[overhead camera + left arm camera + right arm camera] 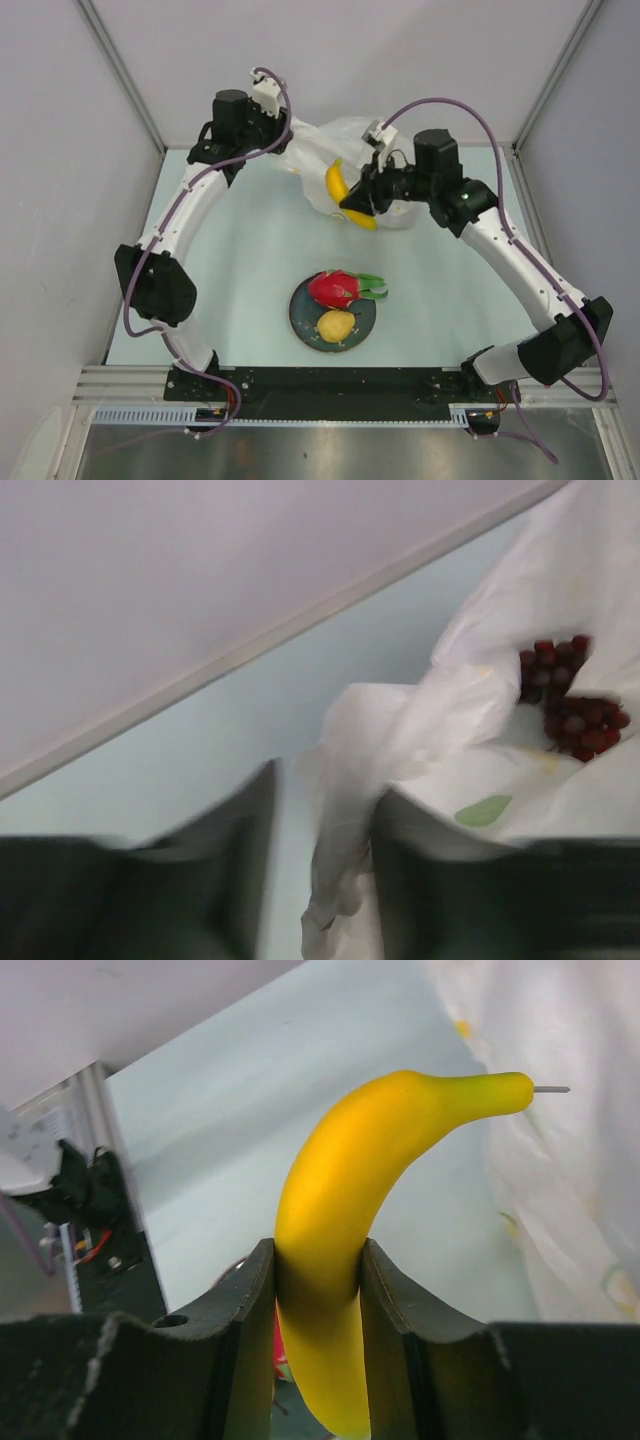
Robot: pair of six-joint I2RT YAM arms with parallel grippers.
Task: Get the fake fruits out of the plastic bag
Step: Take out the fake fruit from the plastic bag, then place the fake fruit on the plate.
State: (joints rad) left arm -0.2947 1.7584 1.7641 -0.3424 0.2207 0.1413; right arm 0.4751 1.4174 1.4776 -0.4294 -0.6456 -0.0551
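Left gripper (pixel 325 795) letting go of the plastic bag (pixel 560 600)
A bunched fold sits between its fingers; the dark red grape bunch (pixel 570 705) shows inside, at right.

i see a pale green table (pixel 250 270), bare over most of its top. a round dark plate (pixel 298 322) lies on it near the front, about midway between the two arm bases. the crumpled white plastic bag (pixel 345 135) rests at the far side, well apart from the plate.
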